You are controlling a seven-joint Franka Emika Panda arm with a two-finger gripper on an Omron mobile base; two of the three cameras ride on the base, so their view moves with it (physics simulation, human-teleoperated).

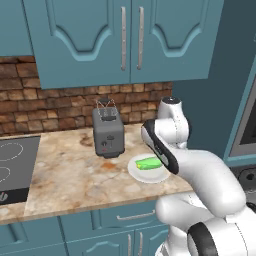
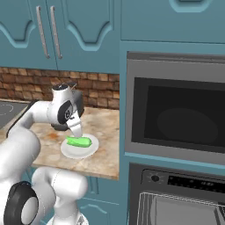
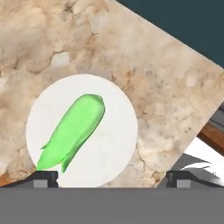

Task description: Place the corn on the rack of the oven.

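The corn (image 3: 74, 129) lies flat on a white plate (image 3: 111, 148) on the marble counter (image 1: 65, 175), a little in front of and beside the grey toaster (image 1: 108, 132). It rests alone, touching nothing but the plate, its leafy stem end pointing toward the bottom of the hand view. The gripper (image 3: 111, 177) hangs above the plate with its jaws spread wide: one finger tip (image 3: 43, 177) sits just at the stem end of the cob, the other well off to the side over bare counter, and nothing is between them.

From the right base view a microwave (image 2: 176, 123) stands just past the counter's end, its glass door dark, and low down a wire rack (image 2: 180, 211) juts out from the open oven below it, well apart from the plate.

The corn looks light and fairly stiff, with a smooth husk that could slide on the plate if nudged from one side. My guess is the best hold is across its thick middle, fingers on the two long flanks, not at the thin frayed stem end where the leaves would give. As it stands the jaws look off-centre and not squared to the cob, so the hand would want to shift and turn before closing, and squeeze gently
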